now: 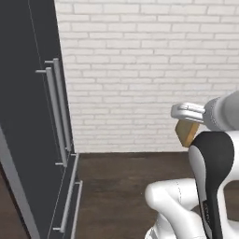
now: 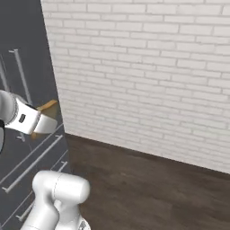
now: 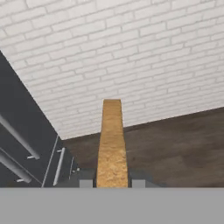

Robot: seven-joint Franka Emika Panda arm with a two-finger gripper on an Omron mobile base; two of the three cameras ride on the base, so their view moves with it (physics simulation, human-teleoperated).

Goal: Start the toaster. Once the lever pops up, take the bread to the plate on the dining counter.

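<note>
the pincer (image 3: 112, 183) is closed edge-on around the bread (image 3: 112, 140), held aloft near a white brick wall (image 3: 131, 52), dark cabinets (image 3: 17, 131) to the left; light, crumbly, likely best pinched gently by its crust.

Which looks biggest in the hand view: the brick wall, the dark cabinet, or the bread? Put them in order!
1. The brick wall looks biggest.
2. The dark cabinet comes next.
3. The bread looks smallest, though it is held edge-on close to the camera, in the gripper, so it looks larger than it really is.
</note>
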